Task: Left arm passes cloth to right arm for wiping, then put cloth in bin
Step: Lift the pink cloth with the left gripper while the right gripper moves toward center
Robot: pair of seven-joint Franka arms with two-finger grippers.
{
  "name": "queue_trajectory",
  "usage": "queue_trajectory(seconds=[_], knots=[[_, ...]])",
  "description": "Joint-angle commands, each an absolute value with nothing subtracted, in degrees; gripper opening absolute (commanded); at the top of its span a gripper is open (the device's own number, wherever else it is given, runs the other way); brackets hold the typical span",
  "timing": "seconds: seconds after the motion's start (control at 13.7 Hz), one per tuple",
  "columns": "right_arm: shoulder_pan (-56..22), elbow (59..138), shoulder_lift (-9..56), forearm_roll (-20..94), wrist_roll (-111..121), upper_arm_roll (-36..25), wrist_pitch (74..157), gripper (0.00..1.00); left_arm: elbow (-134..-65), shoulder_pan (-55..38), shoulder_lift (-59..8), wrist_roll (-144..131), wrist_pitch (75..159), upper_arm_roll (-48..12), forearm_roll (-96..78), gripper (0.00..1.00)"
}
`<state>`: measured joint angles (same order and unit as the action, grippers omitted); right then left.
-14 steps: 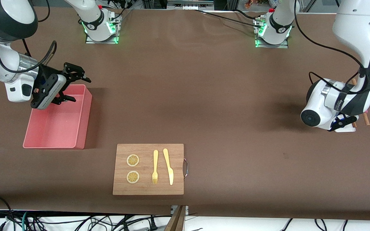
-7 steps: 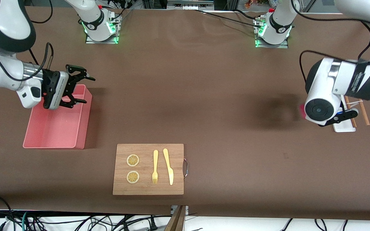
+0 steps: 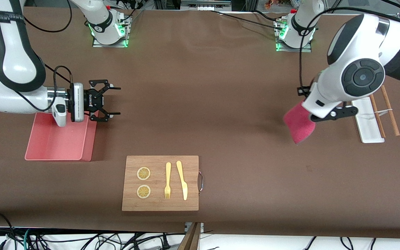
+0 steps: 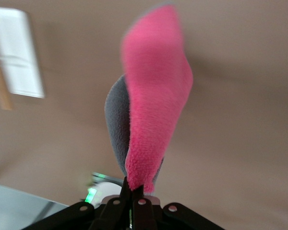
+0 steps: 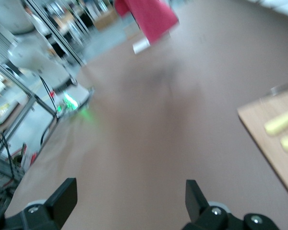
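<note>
My left gripper (image 3: 310, 111) is shut on the magenta-pink cloth (image 3: 299, 124) and holds it in the air over the bare table beside the white tray. In the left wrist view the cloth (image 4: 153, 96) hangs from the closed fingers (image 4: 137, 199). My right gripper (image 3: 111, 100) is open and empty, held level just past the pink bin's (image 3: 47, 144) wall, pointing toward the left arm's end of the table. In the right wrist view its fingertips (image 5: 62, 194) stand wide apart and the cloth (image 5: 149, 17) shows far off.
A wooden cutting board (image 3: 160, 183) with two lemon slices, a yellow fork (image 3: 167, 180) and a yellow knife (image 3: 182, 180) lies near the front camera. A narrow white tray (image 3: 369, 123) and chopsticks (image 3: 387, 109) lie at the left arm's end.
My left arm has lifted the cloth off the table by the white tray and swung it toward the table's middle. My right gripper has come down from over the bin and turned level.
</note>
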<state>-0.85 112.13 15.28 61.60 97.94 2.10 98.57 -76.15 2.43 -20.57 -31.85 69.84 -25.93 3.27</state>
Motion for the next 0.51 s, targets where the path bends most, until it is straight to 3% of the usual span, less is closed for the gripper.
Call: queue_trajectory(seconds=[0.0, 0.44], knots=[[-0.35, 112.68, 16.95, 71.5, 106.31, 5.44, 99.92, 1.0, -71.29, 1.32, -22.67, -30.59, 69.87, -25.93, -7.69, 0.0], [-4.3, 112.59, 17.75, 85.23, 111.0, 10.89, 110.2, 1.0, -72.07, 0.36, -24.96, -30.59, 87.41, -25.84, -31.61, 0.0]])
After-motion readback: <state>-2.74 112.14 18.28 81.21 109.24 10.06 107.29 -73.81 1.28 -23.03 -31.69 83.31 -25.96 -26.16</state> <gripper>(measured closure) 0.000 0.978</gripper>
